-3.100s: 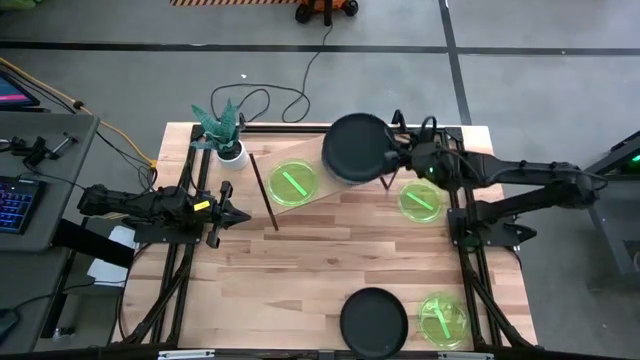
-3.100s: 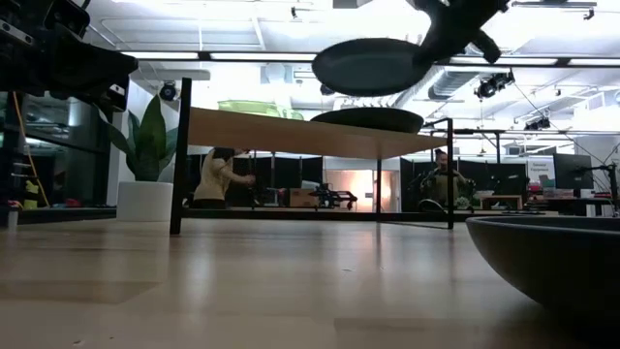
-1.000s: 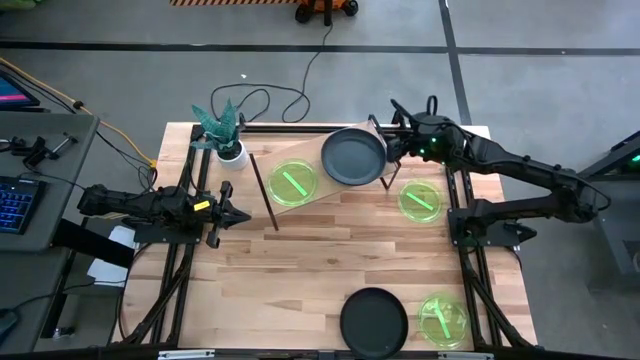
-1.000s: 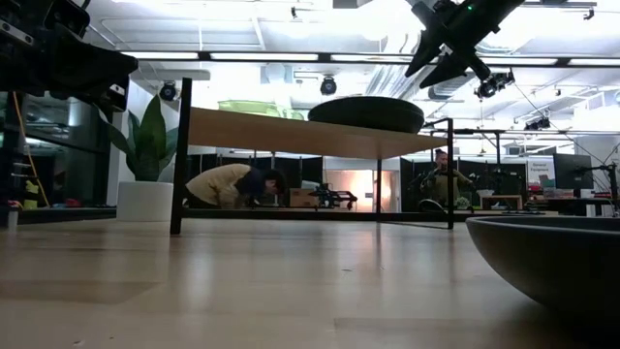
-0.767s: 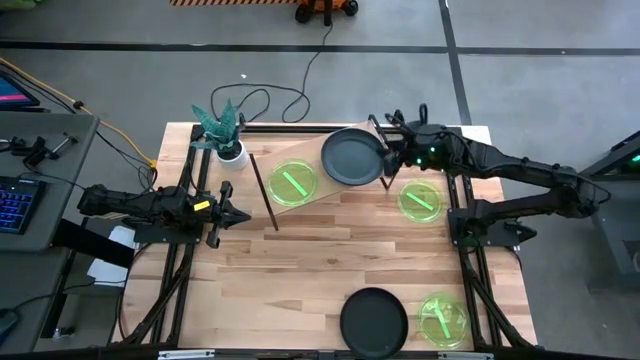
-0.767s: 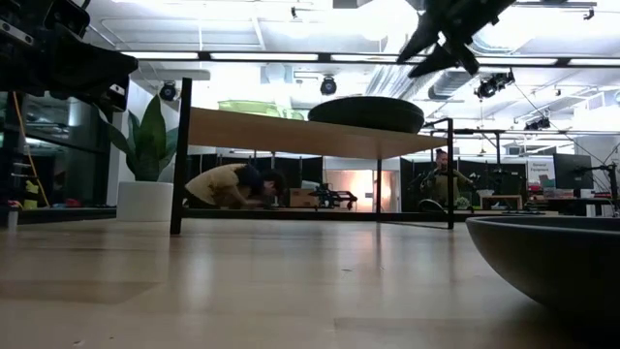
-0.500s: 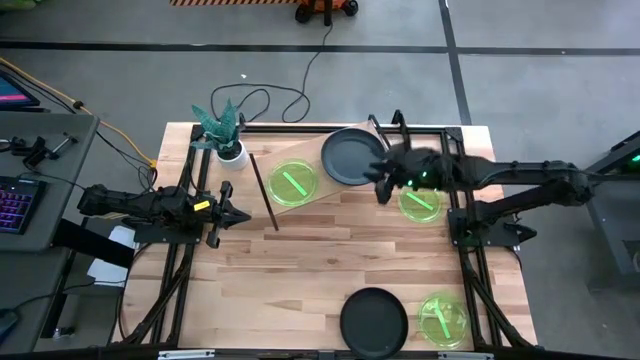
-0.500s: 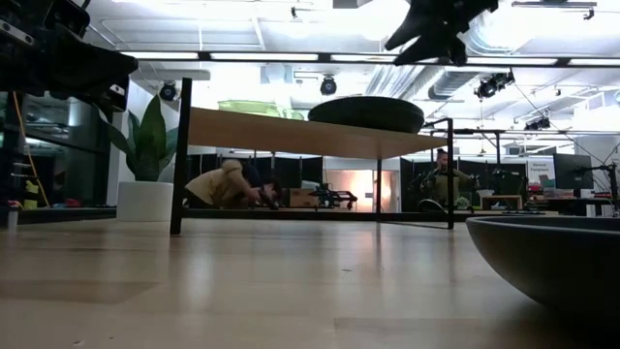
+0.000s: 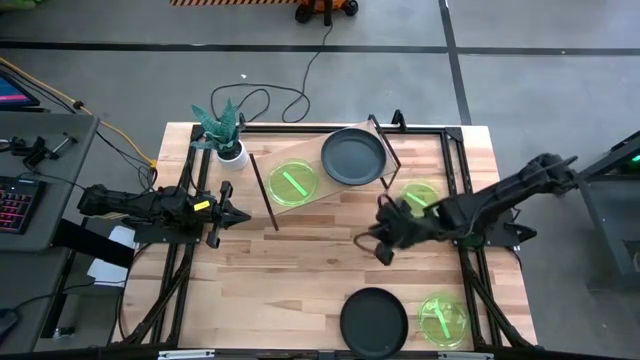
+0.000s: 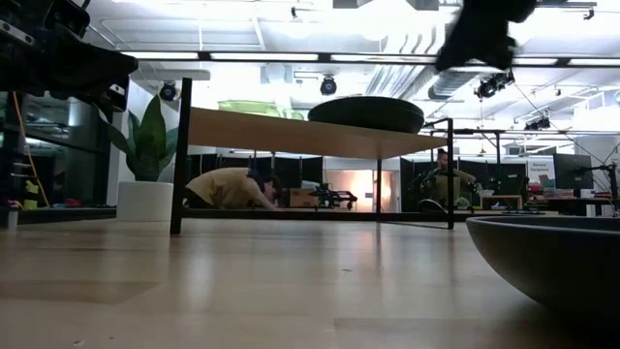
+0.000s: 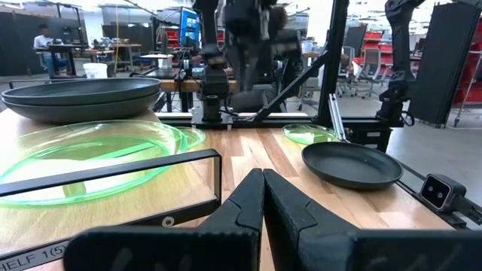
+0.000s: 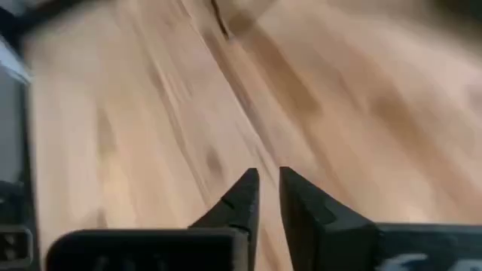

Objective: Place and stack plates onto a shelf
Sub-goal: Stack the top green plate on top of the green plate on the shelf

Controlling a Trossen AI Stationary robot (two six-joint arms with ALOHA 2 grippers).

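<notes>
The shelf stands at the table's far middle. On it rest a green plate and, at its right end, two dark grey plates stacked. On the table lie a green plate by the shelf's right legs, a dark plate and another green plate at the near edge. My right gripper hangs over bare wood right of centre, slanting down, its fingers a narrow gap apart with nothing between them. My left gripper waits shut at the left.
A potted plant stands at the far left corner beside the shelf. Black arm frames run along the table's left and right edges. Bare wood lies open across the table's middle. A person crouches in the room behind.
My right gripper has left the shelf's right end, beside the dark plates, and swung toward the table's near edge and middle, sinking and tipping downward. The upper dark plate, which my right gripper held before, now rests on the other one on the shelf.
</notes>
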